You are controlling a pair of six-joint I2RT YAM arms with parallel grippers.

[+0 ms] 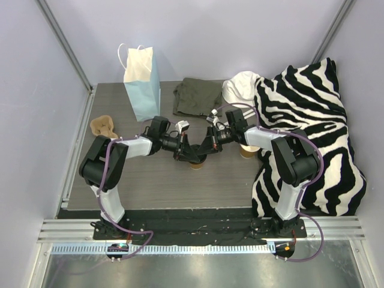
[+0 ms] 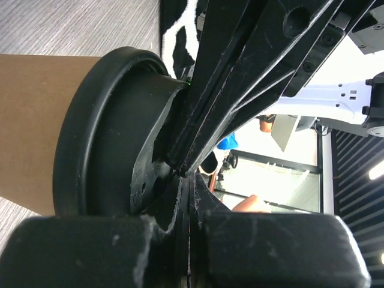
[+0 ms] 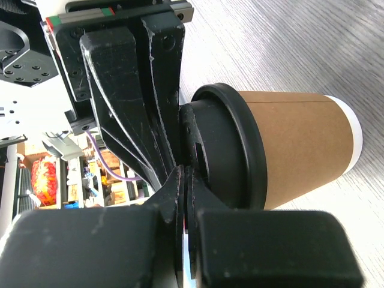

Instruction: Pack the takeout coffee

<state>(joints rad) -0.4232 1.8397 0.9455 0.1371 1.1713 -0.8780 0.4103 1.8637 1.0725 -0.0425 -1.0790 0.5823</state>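
Gently now: your left gripper (image 1: 188,156) and right gripper (image 1: 205,155) both have their fingers squeezed fully together. They hold nothing, and their tips rest on the round black plastic lid (image 3: 231,150) of the small tan paper coffee cup (image 1: 197,163). The cup stands on the grey table (image 1: 150,186) between the arms. Push straight down and evenly, so the lid sits snug and the cup does not tip. The tall blue paper bag (image 1: 144,90) stands open at the far left, and you cannot see inside it. The brown pulp cup carrier (image 1: 103,126) looks to hold no cup.
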